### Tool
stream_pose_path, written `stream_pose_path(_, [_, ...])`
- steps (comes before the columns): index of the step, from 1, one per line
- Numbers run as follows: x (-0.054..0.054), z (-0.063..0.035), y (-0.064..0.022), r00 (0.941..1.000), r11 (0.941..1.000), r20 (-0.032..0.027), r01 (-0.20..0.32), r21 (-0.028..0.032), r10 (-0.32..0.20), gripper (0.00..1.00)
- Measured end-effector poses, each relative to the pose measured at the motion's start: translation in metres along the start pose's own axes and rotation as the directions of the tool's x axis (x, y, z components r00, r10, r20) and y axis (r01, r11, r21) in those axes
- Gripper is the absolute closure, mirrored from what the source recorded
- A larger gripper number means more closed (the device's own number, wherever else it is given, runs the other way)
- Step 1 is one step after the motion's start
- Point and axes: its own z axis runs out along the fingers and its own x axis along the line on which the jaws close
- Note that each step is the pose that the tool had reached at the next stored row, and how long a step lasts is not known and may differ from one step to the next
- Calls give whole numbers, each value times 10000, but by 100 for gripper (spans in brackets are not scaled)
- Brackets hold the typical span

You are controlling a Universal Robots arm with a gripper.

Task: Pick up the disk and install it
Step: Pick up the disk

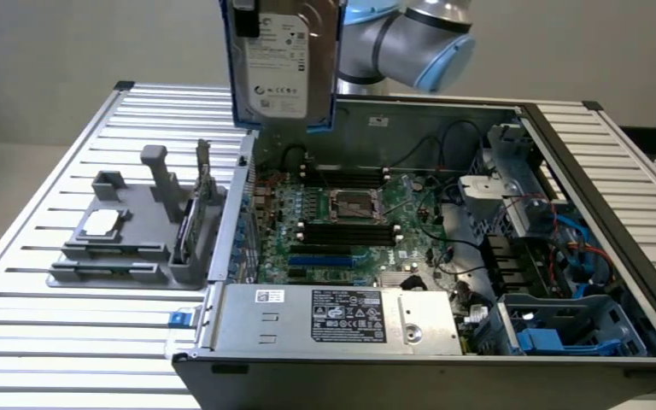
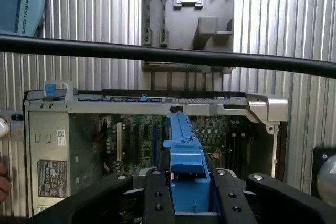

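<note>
Shows the disk [image 1: 280,64] held aloft, hanging upright high above the open computer case [image 1: 601,213], near the case wall on the exterior view's left, white label facing the camera. Shows, from the wrist, the disk's blue carrier [image 2: 185,156] edge-on between two black jaws, clamped on it from either side, apparently across its thin dimension.

Looks rigid and dense for its bulk: metal body, no flex, unlikely to sag or swing in a firm grip. Seems sensitive to knocks and slick on bare metal faces. Suggests a hold across the flat sides near one end, as here, with the far end left free.

Places the motherboard [image 1: 351,222] below, inside the case, with a long grey box with a small white sticker and a large black label along the near wall and blue plastic bays [image 1: 556,329] at the near corner on the exterior view's right.

Shows a grey holder [image 1: 134,239] carrying a small square chip [image 1: 100,224] on the slatted counter [image 1: 20,342], beside the case and well apart from the disk.
</note>
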Motion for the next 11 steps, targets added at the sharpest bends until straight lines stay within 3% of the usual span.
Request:
stream_pose_path(4, [44, -3, -183, 10000, 10000, -1, 2, -40, -2, 67])
stream_pose_path(7, [81, -4, -308, 10000, 9999, 0, 5, -112, -5, 67])
stream_pose_path(11, [165, -1, -398, 10000, 9998, 9, 8, -187, -8, 67])
